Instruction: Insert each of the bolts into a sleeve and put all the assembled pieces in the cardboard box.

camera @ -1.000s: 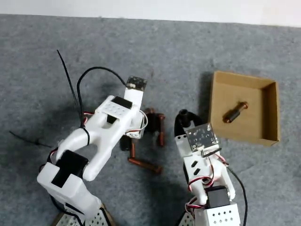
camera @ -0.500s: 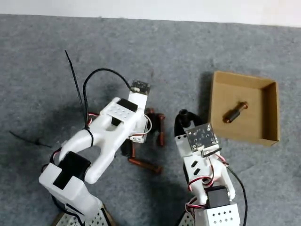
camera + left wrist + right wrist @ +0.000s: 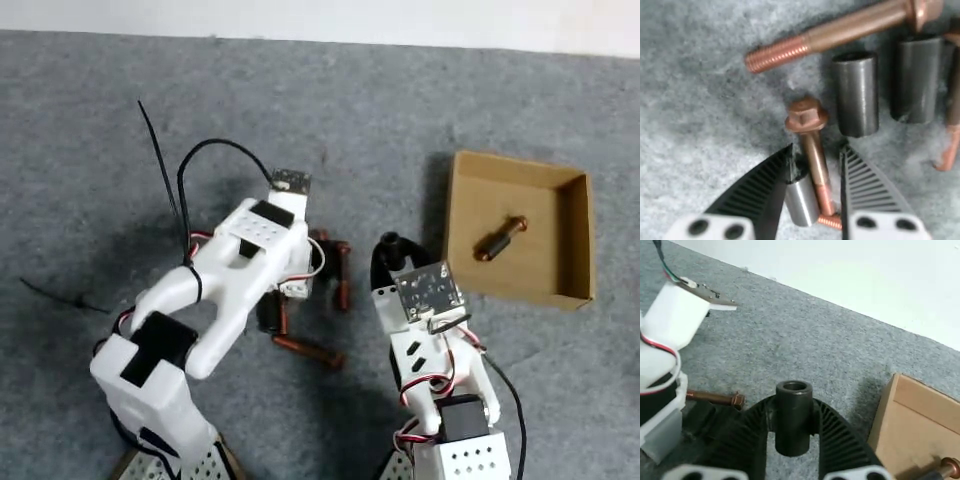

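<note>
The left jaws stood partly open over the grey bench (image 3: 700, 100), straddling the shank of a copper bolt (image 3: 810, 135) with a short sleeve (image 3: 801, 202) against it. Two dark sleeves (image 3: 856, 95) and a long bolt (image 3: 840, 32) lay just beyond. The right jaws were clamped on an upright black sleeve (image 3: 792, 417) near the cardboard box (image 3: 540, 270), where one assembled piece (image 3: 499, 238) lay.

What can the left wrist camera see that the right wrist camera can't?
Left wrist view alone: the left gripper open astride a copper bolt, with two empty dark sleeves lying beside it. Right wrist view alone: the right gripper clamped on an upright dark sleeve, plus a corner of the cardboard box. Both: the grey mat with loose bolts lying on it.
</note>
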You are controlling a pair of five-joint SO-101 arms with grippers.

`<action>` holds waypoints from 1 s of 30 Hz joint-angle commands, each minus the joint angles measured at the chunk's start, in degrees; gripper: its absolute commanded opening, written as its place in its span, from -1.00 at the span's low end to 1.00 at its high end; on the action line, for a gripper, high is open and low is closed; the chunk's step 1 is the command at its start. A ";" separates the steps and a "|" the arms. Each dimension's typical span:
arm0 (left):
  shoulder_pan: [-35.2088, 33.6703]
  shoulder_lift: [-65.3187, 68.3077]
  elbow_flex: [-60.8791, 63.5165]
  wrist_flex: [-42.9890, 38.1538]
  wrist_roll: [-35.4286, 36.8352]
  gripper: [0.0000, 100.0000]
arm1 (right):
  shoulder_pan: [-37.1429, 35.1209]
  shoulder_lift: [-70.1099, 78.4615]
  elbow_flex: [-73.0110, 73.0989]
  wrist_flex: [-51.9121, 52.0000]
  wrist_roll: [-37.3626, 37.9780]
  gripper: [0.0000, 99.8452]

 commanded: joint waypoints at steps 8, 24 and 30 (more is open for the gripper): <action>4.35 1.45 -0.48 4.04 0.53 -0.69 | 0.40 -1.19 7.78 0.04 0.53 -0.99; 1.54 1.01 -0.13 0.79 0.79 -0.99 | 0.40 -1.19 7.78 -0.04 0.53 -0.99; 1.27 -2.33 -0.04 0.70 0.62 -0.99 | 0.40 -1.19 7.78 -0.04 0.53 -0.99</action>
